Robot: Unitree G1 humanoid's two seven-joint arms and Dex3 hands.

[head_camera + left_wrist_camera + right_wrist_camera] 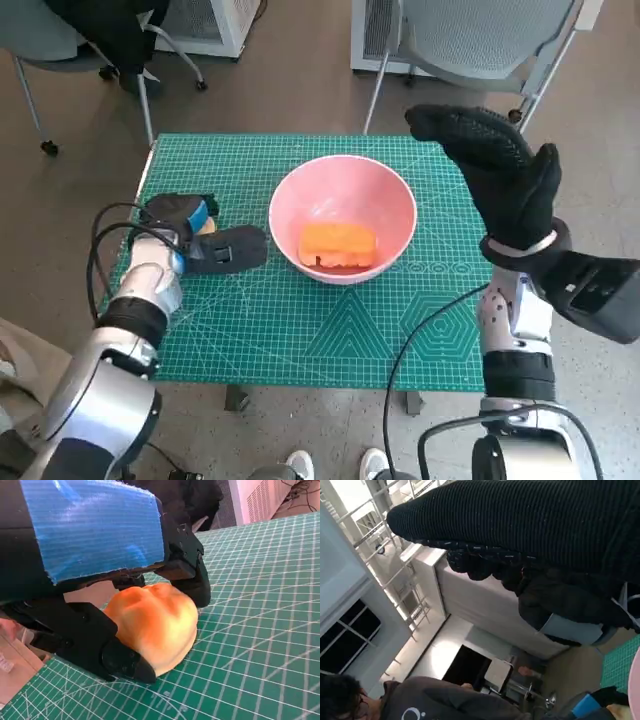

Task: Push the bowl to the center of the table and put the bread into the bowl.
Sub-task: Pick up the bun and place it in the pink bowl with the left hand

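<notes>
while the pink bowl (343, 218) already sits about mid-bench with one orange loaf (338, 244) lying in it, a second piece of bread (152, 625) rests on the green mat (300, 330) well out from the bowl on the robot's left side, and the left hand (205, 240) has its black fingers (95, 640) wrapped around it. the push looks done; next comes lifting this bread clear and carrying it over the bowl's rim. the right hand (500, 170) hangs raised beyond the bowl's other side, fingers spread, holding nothing.
</notes>
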